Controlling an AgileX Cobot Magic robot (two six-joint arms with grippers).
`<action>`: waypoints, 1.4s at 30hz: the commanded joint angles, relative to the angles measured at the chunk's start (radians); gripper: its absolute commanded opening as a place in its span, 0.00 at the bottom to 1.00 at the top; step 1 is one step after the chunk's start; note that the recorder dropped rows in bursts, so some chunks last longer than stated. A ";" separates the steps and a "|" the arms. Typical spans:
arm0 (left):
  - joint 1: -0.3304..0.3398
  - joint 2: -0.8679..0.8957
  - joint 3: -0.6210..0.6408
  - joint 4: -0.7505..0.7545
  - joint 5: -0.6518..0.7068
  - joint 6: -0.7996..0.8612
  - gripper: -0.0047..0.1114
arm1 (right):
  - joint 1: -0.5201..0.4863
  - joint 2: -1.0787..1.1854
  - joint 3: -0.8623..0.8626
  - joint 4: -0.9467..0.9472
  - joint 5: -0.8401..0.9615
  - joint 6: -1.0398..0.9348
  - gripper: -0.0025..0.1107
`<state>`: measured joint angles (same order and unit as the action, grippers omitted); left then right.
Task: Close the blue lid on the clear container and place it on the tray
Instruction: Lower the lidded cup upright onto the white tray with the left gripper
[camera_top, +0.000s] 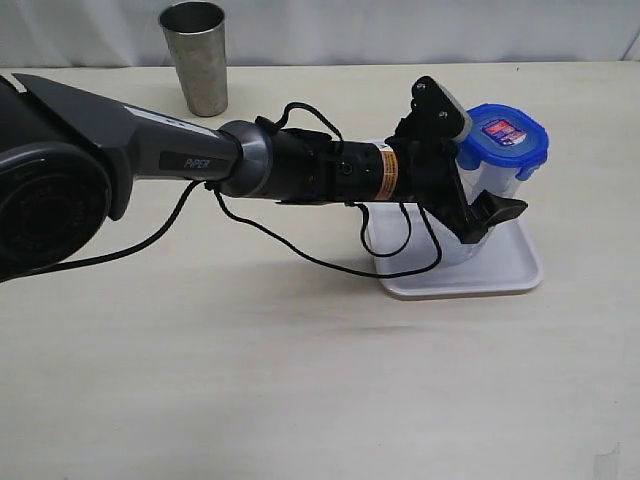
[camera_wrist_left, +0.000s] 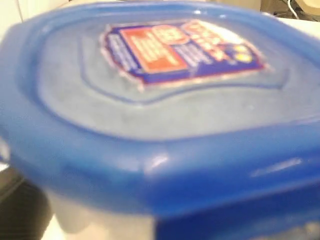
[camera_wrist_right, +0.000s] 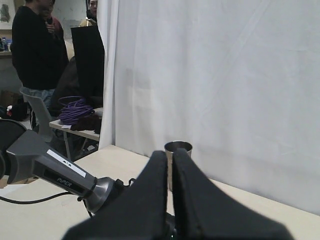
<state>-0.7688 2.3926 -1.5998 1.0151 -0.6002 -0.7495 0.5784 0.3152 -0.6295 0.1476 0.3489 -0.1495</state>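
Note container (camera_top: 492, 182) upright on tray (camera_top: 520, 272), lid (camera_top: 505, 135) on top. Cannot tell whether left fingers (camera_top: 497, 212), astride it just under lid, clamp it or stand clear. Read right fingers (camera_wrist_right: 159, 200) as pressed together, empty. Expect light, stiff, slick walls, tippy height — grip across walls, high up.
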 joint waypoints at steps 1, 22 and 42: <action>0.000 -0.008 -0.009 -0.014 -0.010 -0.010 0.82 | -0.006 -0.003 0.005 -0.007 -0.009 -0.010 0.06; 0.014 -0.008 -0.009 0.113 0.071 -0.078 0.82 | -0.006 -0.003 0.005 -0.007 -0.007 -0.014 0.06; 0.030 -0.040 -0.009 0.397 0.140 -0.339 0.95 | -0.006 -0.003 0.005 -0.007 -0.005 -0.014 0.06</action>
<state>-0.7533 2.3830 -1.5998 1.3458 -0.4877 -1.0037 0.5784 0.3152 -0.6295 0.1476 0.3489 -0.1562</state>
